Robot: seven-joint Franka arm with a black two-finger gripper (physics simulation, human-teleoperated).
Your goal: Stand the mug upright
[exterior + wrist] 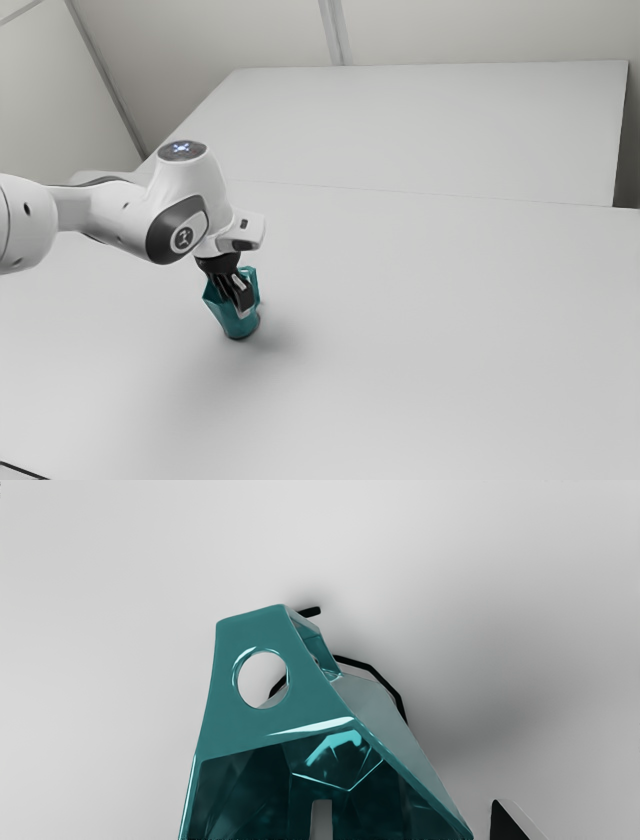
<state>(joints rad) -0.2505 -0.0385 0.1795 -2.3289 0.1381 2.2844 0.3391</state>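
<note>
The teal faceted mug (pixel 236 324) is near the middle-left of the exterior view, its dark-rimmed base low and its mouth facing up toward the hand. Over its mouth is my gripper (pixel 240 302), pointing down. In the wrist view the mug (pixel 235 730) shows its handle with a round hole and part of its dark inside. My gripper (pixel 407 821) is open across one wall: one finger (pixel 321 821) is inside the mouth, the other finger (pixel 505 825) outside, with a gap to that wall. Whether the base rests flat is unclear.
The mug is on a wide pale table (pixel 450 330). Behind it lies another pale surface (pixel 430 130), with light walls beyond. A thin dark line crosses the exterior view's lower left corner.
</note>
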